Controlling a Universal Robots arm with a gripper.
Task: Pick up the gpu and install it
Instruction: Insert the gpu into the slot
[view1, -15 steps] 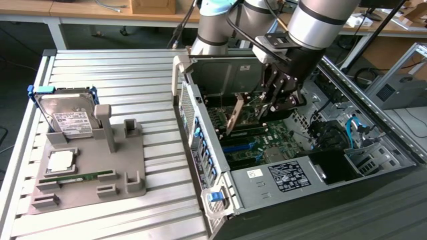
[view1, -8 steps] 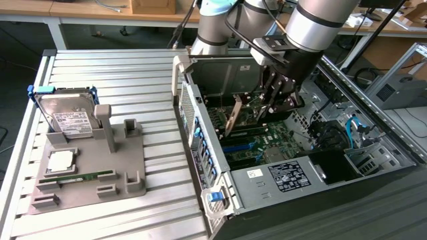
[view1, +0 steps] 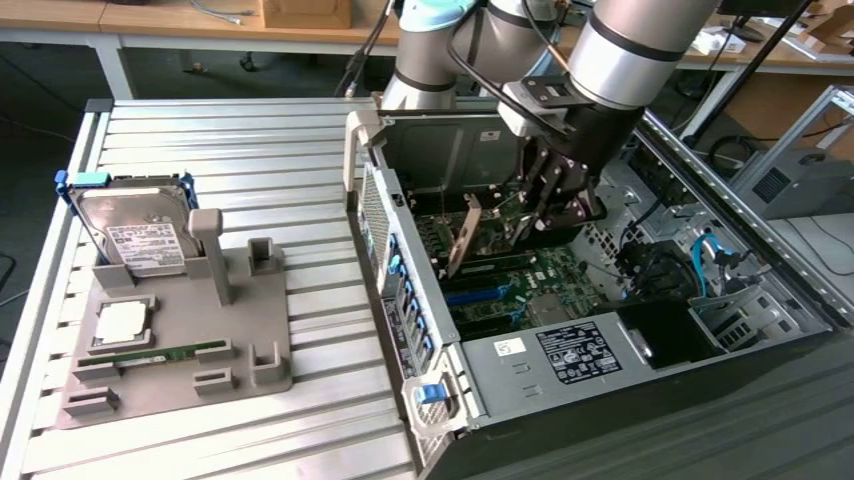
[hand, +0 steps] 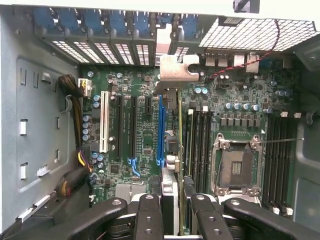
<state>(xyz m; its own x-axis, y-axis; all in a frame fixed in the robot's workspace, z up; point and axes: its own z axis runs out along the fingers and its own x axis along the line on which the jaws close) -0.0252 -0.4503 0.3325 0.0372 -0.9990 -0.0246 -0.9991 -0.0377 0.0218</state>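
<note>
Overhead, the arm reaches steeply down from the back of the exterior view into the open computer case (view1: 747, 300), its wrist turned so the gripper (view1: 554, 205) hangs inside the chassis above the motherboard (view1: 514, 290). In the wrist view the gripper (hand: 172, 210) has its two black fingers (hand: 148, 215) clenched on the gpu (hand: 171, 150), which is seen edge-on running away from the camera.

The card is held with its long edge down, roughly upright, tilting slightly in the exterior view (view1: 463, 235). Its long axis runs from the fingers toward the case's rear wall, where its pale metal bracket (hand: 177, 67) is still short of the row of blue-clipped expansion openings (hand: 115, 25). Its lower edge is above the board, to the side of the blue slot (hand: 160, 130); it is not seated there.

On one side of the card lie further expansion slots, including a white one (hand: 104, 120); on the other, just beside it, the memory slots (hand: 200, 140) and then the bare processor socket (hand: 235, 167). Outside the case, a grey parts holder (view1: 174, 330) on the slatted table (view1: 267, 150) carries a hard drive (view1: 134, 235).
</note>
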